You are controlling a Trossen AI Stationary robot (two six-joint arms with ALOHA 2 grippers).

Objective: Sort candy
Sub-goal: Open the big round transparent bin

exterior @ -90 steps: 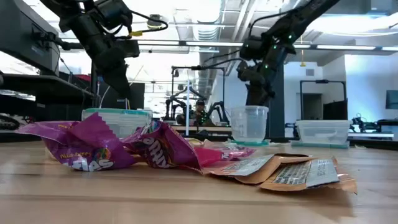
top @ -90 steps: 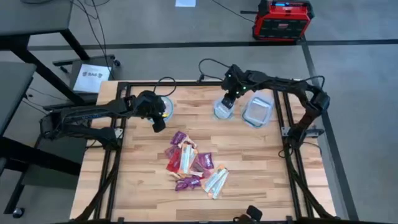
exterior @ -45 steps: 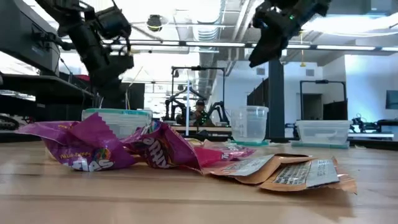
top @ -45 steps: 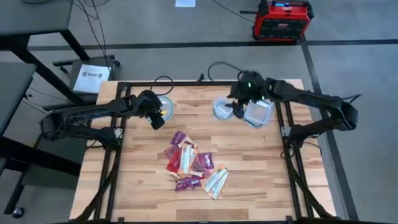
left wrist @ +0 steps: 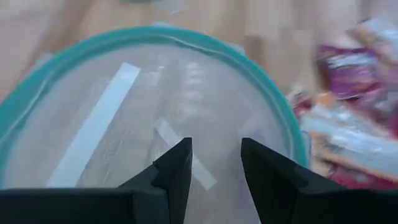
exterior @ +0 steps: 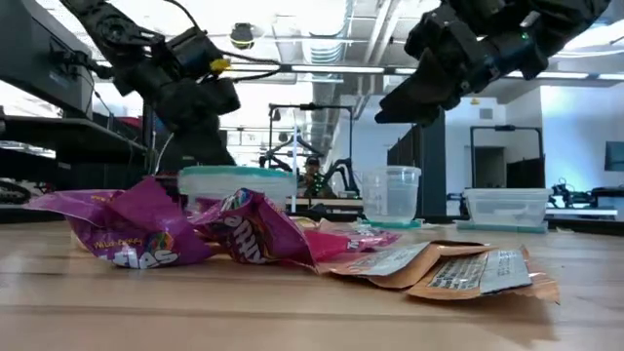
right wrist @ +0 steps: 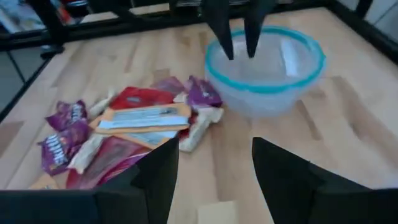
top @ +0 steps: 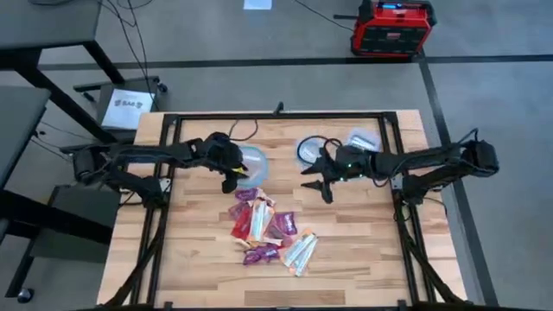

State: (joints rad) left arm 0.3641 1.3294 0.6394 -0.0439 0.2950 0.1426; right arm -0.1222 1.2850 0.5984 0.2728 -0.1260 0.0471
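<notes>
- I see a wooden desk (top: 199,259) of pale planks in a black frame.
- A round clear bowl with a teal rim (top: 252,163) sits near its middle.
- A clear cup (exterior: 389,193) and a shallow rectangular container (top: 363,140) stand farther back.
- A red case (top: 390,29) rests on the floor.

The counter (top: 199,259) is pale wood planks in a black frame, standing on a grey concrete floor (top: 259,39) crossed by dark lines. A red and black box (top: 391,28) sits on the floor beyond it, and a dark desk (top: 43,26) stands at one far corner. Across the room, bright ceiling lights (exterior: 322,19) hang among pipes, and a person (exterior: 314,175) sits far off.
</notes>
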